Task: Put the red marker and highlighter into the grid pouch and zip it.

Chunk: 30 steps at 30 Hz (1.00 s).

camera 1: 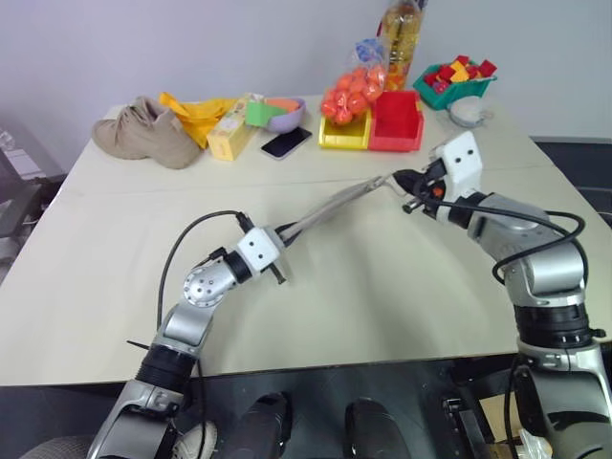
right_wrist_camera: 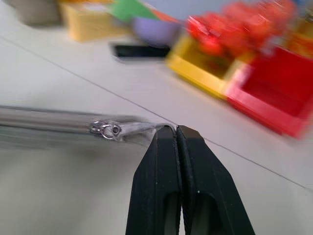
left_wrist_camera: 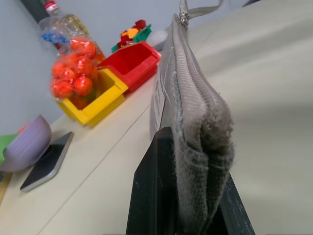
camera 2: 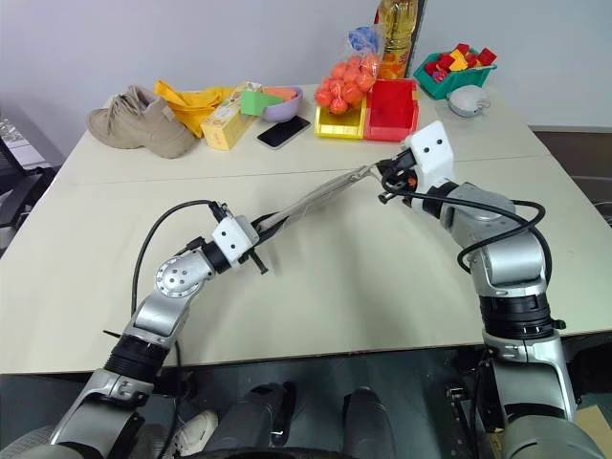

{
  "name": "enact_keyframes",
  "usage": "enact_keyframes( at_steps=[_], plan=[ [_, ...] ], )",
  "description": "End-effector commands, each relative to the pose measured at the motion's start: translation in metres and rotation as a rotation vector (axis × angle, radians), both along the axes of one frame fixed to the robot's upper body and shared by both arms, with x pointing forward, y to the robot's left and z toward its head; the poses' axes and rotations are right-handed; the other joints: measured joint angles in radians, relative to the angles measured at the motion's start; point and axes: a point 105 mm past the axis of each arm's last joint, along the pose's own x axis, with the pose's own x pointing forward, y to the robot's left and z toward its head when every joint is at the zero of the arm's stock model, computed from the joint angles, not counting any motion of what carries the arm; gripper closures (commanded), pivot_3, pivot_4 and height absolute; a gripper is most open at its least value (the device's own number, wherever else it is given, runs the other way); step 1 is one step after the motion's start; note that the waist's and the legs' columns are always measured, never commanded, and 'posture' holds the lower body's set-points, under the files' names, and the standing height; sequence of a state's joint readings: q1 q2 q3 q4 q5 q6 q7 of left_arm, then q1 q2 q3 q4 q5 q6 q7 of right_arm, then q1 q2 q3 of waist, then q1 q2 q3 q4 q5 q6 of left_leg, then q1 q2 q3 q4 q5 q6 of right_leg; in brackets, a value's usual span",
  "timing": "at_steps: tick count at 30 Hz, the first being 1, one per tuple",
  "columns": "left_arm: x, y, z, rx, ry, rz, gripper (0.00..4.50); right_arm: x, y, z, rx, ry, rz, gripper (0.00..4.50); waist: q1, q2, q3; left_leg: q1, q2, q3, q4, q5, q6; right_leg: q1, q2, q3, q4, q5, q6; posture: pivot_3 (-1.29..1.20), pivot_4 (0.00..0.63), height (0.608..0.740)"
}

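Both end effectors held the pouch (camera 1: 330, 206) taut above the bench (camera 1: 382, 287) in the left eye view, the left end effector (camera 1: 279, 239) clamped on its near end and the right end effector (camera 1: 409, 187) pinched on the zipper pull at its far end. Seen from the left wrist, black fingers (left_wrist_camera: 151, 196) gripped the grey fabric. Seen from the right wrist, closed fingertips (right_wrist_camera: 168, 134) pinched the pull loop (right_wrist_camera: 139, 129).

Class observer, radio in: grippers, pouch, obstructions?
Left gripper shut on grid pouch end. Right gripper shut on zipper pull loop. Pouch stretched above table. Nothing blocking.
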State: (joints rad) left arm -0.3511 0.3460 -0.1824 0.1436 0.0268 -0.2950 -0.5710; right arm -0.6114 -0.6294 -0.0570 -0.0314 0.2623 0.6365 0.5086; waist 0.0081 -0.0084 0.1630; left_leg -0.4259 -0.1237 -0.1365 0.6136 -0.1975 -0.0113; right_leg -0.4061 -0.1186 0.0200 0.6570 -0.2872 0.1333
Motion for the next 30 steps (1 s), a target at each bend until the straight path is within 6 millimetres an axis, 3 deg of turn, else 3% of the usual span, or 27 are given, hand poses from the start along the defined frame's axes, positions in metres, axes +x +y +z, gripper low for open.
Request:
enact_keyframes(
  at_steps=[1, 5, 8, 11, 15, 17, 24, 30],
  plan=[
    [-0.004, 0.009, 0.007, 0.009, -0.034, 0.004, 4.50, 0.001, -0.015, 0.019, -0.047, -0.088, -0.046, 4.39, -0.001, 0.000, 0.000, 0.000, 0.000, 0.000, 0.000, 0.000, 0.000, 0.000, 0.000, 0.000, 0.000, 0.000, 0.000, 0.00, 0.150, 0.740],
    [-0.008, 0.022, 0.000, 0.029, -0.001, 0.030, 4.50, -0.005, -0.012, 0.007, -0.088, -0.044, -0.004, 4.39, -0.007, 0.000, 0.000, 0.000, 0.000, 0.000, 0.000, 0.000, 0.000, 0.000, 0.000, 0.000, 0.000, 0.000, 0.000, 0.00, 0.150, 0.740],
    [-0.012, 0.031, -0.006, -0.005, 0.081, 0.031, 4.50, -0.019, -0.004, -0.008, -0.088, 0.035, 0.113, 4.39, -0.007, 0.000, 0.000, 0.000, 0.000, 0.000, 0.000, 0.000, 0.000, 0.000, 0.000, 0.000, 0.000, 0.000, 0.000, 0.00, 0.150, 0.740],
    [-0.016, 0.041, -0.007, -0.051, 0.141, 0.051, 3.51, -0.030, -0.011, -0.016, -0.063, 0.092, 0.161, 3.56, -0.017, 0.000, 0.000, 0.000, 0.001, 0.000, 0.000, 0.000, 0.000, 0.000, 0.000, 0.000, 0.000, 0.000, 0.000, 0.00, 0.150, 0.740],
    [-0.021, 0.058, -0.012, -0.073, 0.197, 0.120, 1.52, -0.037, -0.021, -0.020, -0.051, 0.106, 0.163, 1.55, -0.019, 0.000, 0.000, 0.000, 0.000, 0.000, 0.000, 0.000, 0.001, 0.001, 0.000, 0.000, 0.000, 0.000, 0.000, 0.00, 0.150, 0.740],
    [-0.027, 0.080, -0.021, -0.111, 0.261, 0.205, 0.57, -0.039, -0.031, -0.024, -0.038, 0.116, 0.147, 0.59, -0.021, 0.001, 0.000, 0.000, 0.001, 0.000, 0.000, 0.000, 0.001, 0.001, 0.000, 0.000, 0.000, 0.000, 0.000, 0.00, 0.150, 0.740],
    [-0.054, 0.150, -0.047, -0.226, 0.408, 0.535, 0.57, -0.044, -0.053, -0.033, 0.025, 0.118, 0.127, 0.59, -0.018, 0.001, 0.000, 0.000, 0.001, 0.000, -0.001, -0.001, 0.001, 0.001, 0.000, 0.001, -0.001, 0.000, 0.000, 0.00, 0.150, 0.740],
    [-0.071, 0.162, -0.051, -0.228, 0.423, 0.597, 0.57, -0.044, -0.050, -0.041, 0.055, 0.117, 0.161, 0.59, -0.016, 0.001, 0.000, 0.001, 0.001, 0.000, 0.000, -0.001, 0.001, 0.002, 0.000, 0.000, -0.002, 0.000, 0.000, 0.00, 0.150, 0.740]
  ],
)
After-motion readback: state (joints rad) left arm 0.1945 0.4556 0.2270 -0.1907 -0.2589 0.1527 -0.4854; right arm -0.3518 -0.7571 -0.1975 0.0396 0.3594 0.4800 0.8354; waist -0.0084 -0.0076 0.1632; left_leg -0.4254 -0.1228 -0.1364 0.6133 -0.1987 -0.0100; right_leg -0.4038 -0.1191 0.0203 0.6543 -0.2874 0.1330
